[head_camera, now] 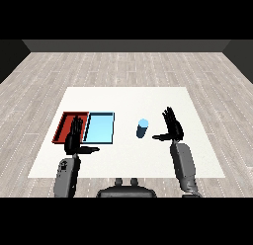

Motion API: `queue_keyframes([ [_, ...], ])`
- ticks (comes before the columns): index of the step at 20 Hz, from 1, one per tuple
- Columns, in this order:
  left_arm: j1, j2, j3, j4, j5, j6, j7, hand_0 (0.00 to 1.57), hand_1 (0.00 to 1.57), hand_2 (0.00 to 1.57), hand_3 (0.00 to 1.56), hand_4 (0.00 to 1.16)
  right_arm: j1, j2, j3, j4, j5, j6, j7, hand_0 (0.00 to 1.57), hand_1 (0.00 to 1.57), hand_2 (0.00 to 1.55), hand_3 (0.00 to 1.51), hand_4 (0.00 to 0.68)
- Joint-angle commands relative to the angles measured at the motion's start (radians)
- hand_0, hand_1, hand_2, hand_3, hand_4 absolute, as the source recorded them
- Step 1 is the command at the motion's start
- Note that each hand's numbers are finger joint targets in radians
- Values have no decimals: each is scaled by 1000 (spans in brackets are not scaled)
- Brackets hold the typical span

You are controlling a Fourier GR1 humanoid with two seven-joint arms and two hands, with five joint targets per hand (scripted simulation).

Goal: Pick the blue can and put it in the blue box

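A blue can [142, 128] stands upright on the white table [128, 101], right of the light blue tray [99, 127]. My right hand [172, 127] is raised to the can's right, apart from it, with straight fingers and the thumb pointing toward the can. My left hand [75, 136] is held up with straight fingers, and in the picture it overlaps the red tray [66, 124] and the blue tray's left edge. Neither hand holds anything.
The red tray and the light blue tray lie side by side at the table's left. The table's front edge runs beneath my forearms.
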State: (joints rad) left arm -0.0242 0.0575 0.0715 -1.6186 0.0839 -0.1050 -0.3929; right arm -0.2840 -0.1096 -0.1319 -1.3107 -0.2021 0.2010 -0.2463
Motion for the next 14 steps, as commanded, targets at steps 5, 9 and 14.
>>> queue_keyframes([
  [5, 19, 7, 21, 43, 37, -46, -65, 0, 0, 0, 0, 0, -82, 46, 11, 101, -14, -43, 14, 0, 0, 0, 0, 0],
  [9, 47, -29, -26, -98, 22, 7, 41, 0, 0, 0, 0, 0, -2, 107, 55, 33, -12, -102, 12, 0, 0, 0, 0, 0],
  [14, -17, 15, 24, -48, 25, 3, 42, 0, 0, 0, 0, 0, -98, 98, 9, 272, -18, -63, -103, 0, 0, 0, 0, 0],
])
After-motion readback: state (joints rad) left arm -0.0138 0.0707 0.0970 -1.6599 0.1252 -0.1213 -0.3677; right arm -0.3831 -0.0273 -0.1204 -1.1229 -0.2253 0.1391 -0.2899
